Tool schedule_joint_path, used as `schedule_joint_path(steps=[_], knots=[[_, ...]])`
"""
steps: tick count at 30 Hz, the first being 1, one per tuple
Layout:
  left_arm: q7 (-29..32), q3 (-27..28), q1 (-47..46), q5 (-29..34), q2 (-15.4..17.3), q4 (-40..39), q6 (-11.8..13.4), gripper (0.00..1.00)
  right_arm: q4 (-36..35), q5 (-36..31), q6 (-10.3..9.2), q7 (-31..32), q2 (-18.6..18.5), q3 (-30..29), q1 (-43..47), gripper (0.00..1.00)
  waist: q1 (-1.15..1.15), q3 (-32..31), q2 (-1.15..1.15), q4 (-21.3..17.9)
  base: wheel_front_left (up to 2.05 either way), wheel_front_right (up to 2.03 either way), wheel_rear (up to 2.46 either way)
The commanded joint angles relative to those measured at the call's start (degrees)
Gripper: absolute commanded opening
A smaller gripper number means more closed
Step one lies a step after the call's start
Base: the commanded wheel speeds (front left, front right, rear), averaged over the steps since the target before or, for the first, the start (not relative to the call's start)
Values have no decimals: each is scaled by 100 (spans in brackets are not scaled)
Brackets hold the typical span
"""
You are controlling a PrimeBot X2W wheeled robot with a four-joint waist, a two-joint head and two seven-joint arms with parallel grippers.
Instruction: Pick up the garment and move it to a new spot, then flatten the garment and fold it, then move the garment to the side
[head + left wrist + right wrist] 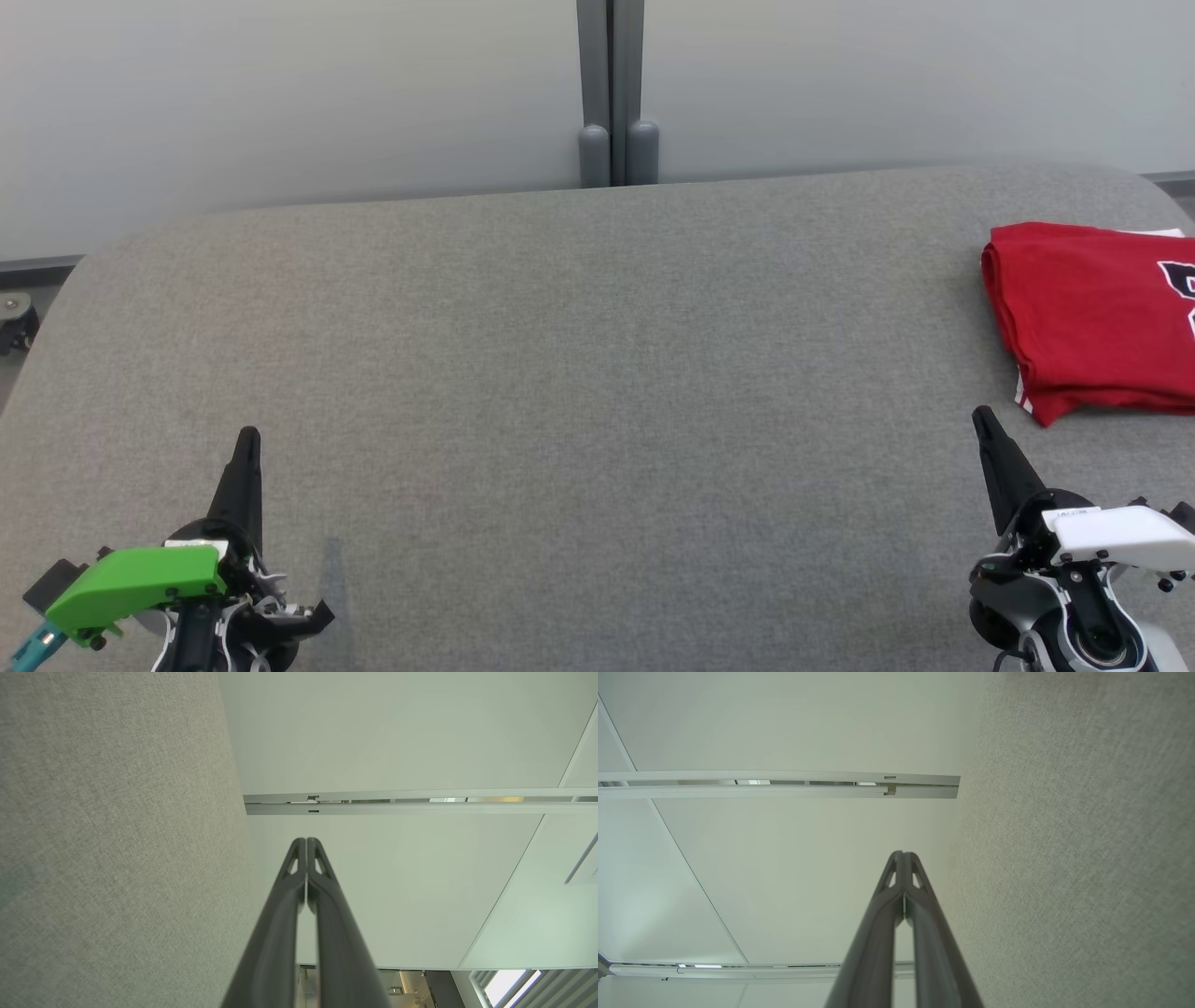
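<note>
Grey fabric-covered table (pixel 597 373) fronts a pale panelled wall (pixel 280 93). Left gripper (pixel 248 439), at 7 o'clock in the head view, has its fingers clenched together and empty. Right gripper (pixel 980 416), at 4 o'clock, is likewise clenched and empty. Folded red garment (pixel 1092 317) lies at 3 o'clock on the table, near the right fingertips, not touching.

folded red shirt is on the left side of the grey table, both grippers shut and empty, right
No: the head view shows the red shirt on the right side of the grey table. The left gripper and right gripper are shut and empty.
</note>
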Motion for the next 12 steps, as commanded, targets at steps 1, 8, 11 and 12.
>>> schedule_joint_path(steps=[1, 8, 11, 12], knots=[[9, 17, -69, 18, 20, -20, -19, 0, -20, 10, 0, 20, -30, -11, -37, 0, 0, 0, 0, 0, 0, 0, 0], [10, 17, -69, 19, 19, -20, -19, 0, -20, 10, 0, 20, -30, -11, -38, 0, 0, 0, 0, 0, 0, 0, 0], [11, 18, -69, 19, 19, -20, -19, 0, -20, 10, 0, 20, -30, -11, -38, 0, 0, 0, 0, 0, 0, 0, 0], [11, 18, -69, 19, 19, -20, -19, 0, -20, 10, 0, 20, -30, -11, -38, 0, 0, 0, 0, 0, 0, 0, 0]])
